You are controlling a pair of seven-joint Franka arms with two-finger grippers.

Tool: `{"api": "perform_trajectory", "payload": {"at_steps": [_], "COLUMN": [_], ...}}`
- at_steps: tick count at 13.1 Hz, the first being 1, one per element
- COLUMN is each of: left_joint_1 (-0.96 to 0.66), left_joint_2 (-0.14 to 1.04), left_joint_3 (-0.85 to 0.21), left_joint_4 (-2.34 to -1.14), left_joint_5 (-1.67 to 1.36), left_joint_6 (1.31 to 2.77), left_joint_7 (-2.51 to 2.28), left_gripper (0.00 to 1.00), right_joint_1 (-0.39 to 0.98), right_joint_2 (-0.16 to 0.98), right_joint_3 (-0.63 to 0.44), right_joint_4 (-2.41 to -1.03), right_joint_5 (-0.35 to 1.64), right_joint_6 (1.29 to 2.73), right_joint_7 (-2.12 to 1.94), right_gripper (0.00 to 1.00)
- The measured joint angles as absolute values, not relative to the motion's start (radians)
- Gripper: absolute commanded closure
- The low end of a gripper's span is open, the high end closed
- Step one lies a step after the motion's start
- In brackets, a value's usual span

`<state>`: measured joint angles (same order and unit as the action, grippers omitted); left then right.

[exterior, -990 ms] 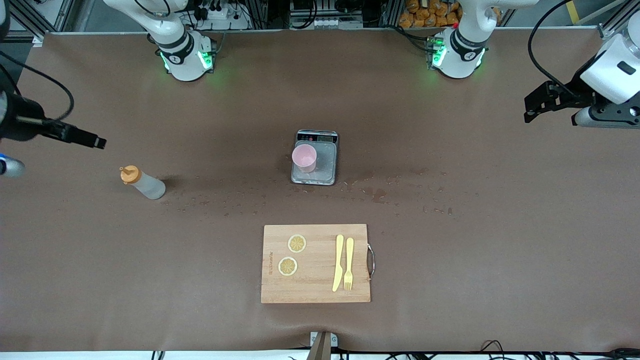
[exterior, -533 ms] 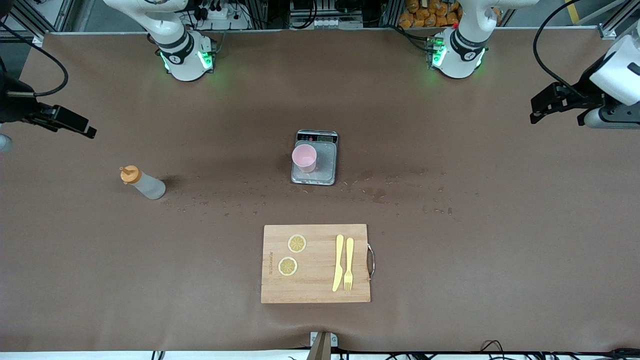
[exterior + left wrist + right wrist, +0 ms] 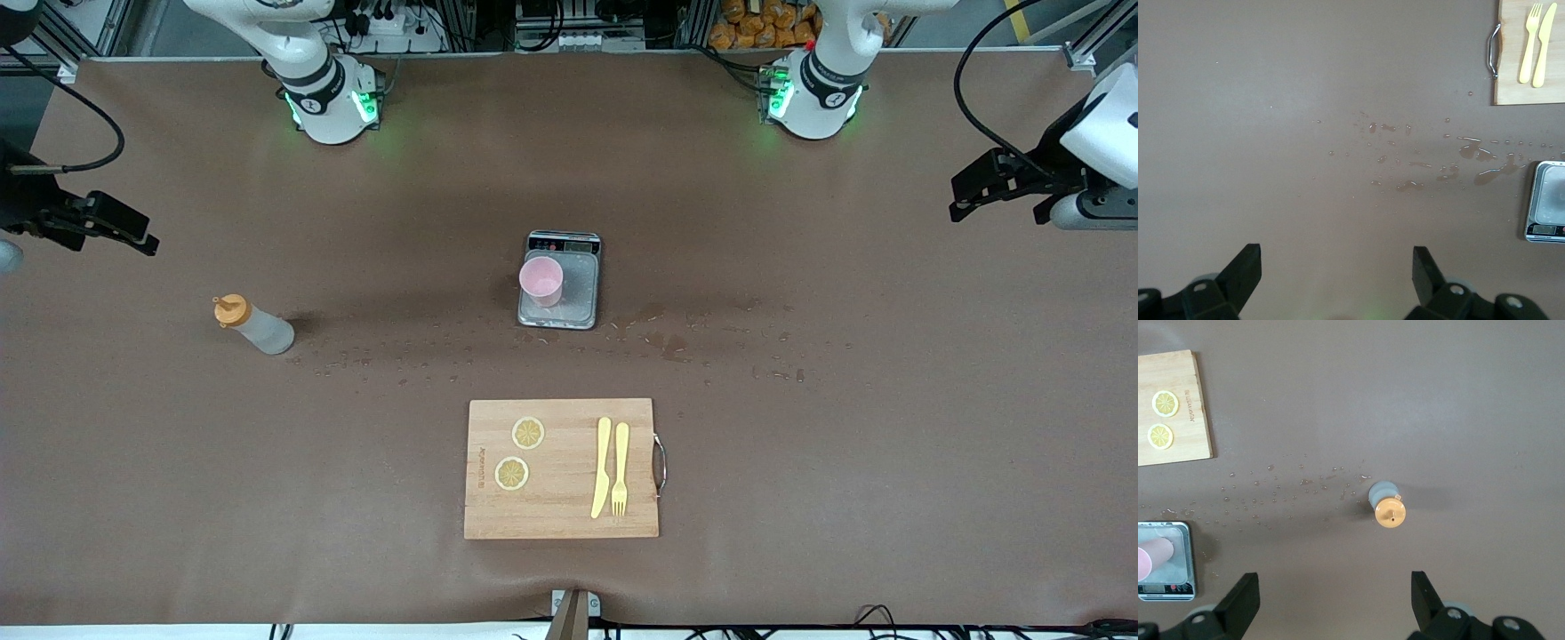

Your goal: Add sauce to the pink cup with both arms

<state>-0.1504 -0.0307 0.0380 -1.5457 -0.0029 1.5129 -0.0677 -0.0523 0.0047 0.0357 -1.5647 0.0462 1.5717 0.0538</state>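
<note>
Sauce [image 3: 253,326] upright on table, right tool [image 3: 133,233] near, open

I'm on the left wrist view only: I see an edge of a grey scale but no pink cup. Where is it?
Observer: The small pale pink plastic cup stands upright on the grey scale, on the part toward the right arm's end.
Operator: And the sauce?
Observer: The translucent squeeze bottle with an orange cap stands on the table toward the right arm's end, untouched.
Operator: The right gripper?
Observer: The right gripper hangs open over bare table beside that bottle, holding nothing.
</note>
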Motion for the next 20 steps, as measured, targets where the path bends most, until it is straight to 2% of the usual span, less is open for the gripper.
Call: {"api": "perform_trajectory", "payload": {"at_steps": [7, 20], "left_joint_1": [-0.151, -0.149], "left_joint_2": [-0.031, -0.031], "left_joint_3": [0.038, 0.039], "left_joint_4": [-1.546, -1.546], "left_joint_5": [-0.003, -0.003], "left_joint_6": [1.516, 1.518], "left_joint_7": [-0.068, -0.068], "left_gripper": [0.0, 0.0], "right_joint_1": [-0.052, -0.052], "right_joint_2": [0.005, 0.003], "right_joint_3": [0.04, 0.029], "right_joint_4": [-1.584, -1.577], "right_joint_5": [0.028, 0.021], "right_joint_6": [1.64, 1.607], "right_joint_7": [0.03, 0.029], "right_gripper": [0.0, 0.0]}}
